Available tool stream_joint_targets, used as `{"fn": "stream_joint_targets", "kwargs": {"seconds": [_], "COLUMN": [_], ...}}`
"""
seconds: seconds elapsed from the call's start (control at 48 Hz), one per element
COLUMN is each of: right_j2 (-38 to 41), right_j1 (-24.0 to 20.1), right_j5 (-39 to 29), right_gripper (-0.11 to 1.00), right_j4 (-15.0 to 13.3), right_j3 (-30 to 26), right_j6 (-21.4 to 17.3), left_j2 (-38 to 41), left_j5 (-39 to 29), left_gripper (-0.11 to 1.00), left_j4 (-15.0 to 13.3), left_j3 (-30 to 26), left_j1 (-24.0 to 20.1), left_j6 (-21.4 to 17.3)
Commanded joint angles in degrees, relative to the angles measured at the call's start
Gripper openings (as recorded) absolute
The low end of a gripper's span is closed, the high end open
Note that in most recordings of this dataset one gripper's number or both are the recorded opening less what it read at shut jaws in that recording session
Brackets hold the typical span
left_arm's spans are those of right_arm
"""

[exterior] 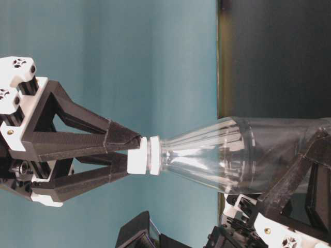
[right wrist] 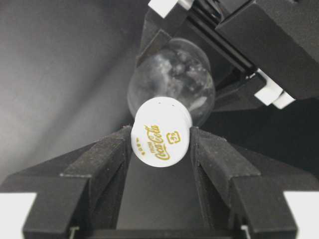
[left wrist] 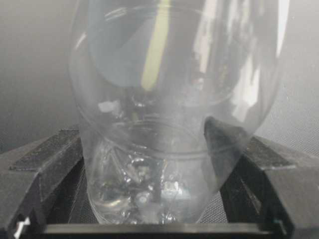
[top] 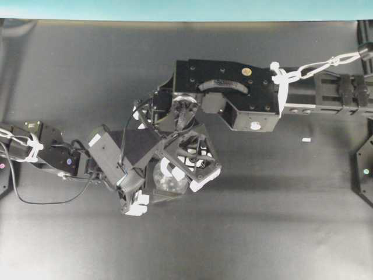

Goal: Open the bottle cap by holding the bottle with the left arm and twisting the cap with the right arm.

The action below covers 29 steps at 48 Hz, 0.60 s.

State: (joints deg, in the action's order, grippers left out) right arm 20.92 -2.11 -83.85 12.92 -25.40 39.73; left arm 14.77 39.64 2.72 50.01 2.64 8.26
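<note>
The clear bottle (exterior: 227,155) stands on the black table, its round body showing from above (top: 169,182). My left gripper (left wrist: 159,149) is shut on the bottle (left wrist: 169,89) low on its body, a black finger pressed against each side; from the table-level view its fingers (exterior: 289,191) wrap the lower body. The white bottle cap (right wrist: 160,134), printed in gold, sits on the neck (exterior: 144,155). My right gripper (right wrist: 160,142) comes from above and is shut on the cap, both pads touching its sides. From overhead the right gripper (top: 183,172) covers the cap.
A tiny white scrap (top: 306,140) lies on the black table (top: 262,233) to the right. The right arm's body (top: 233,93) spans the upper middle. Black fixtures stand at the right edge (top: 366,169). A teal wall (top: 175,9) runs along the back.
</note>
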Motion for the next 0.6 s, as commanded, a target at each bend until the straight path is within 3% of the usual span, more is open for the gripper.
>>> {"fn": "stream_joint_targets", "kwargs": {"seconds": [0.0,0.313,0.5,0.584], "right_j2": [-1.2,-4.3,-6.3,-7.5], "right_j1": [-1.0,-1.1,-1.1,-1.4], "right_j5": [1.1,4.2,7.9,8.2], "right_gripper": [0.38,0.38,0.75,0.8], "right_j4": [0.3,-1.2,-2.6,-2.8], "right_j3": [0.4,5.3,6.9,7.4], "right_j6": [0.6,0.9,0.7,0.5], "left_j2": [0.9,0.9,0.9,1.0], "left_j5": [-0.6,-0.6,-0.7,-0.7], "left_gripper": [0.82,0.82,0.82,0.82], "left_j4": [-0.1,-0.1,-0.1,-0.2], "left_j3": [0.4,0.6,0.6,0.6], "left_j1": [-0.3,-0.4,-0.4,-0.4], "left_j6": [0.8,0.8,0.8,0.8]}}
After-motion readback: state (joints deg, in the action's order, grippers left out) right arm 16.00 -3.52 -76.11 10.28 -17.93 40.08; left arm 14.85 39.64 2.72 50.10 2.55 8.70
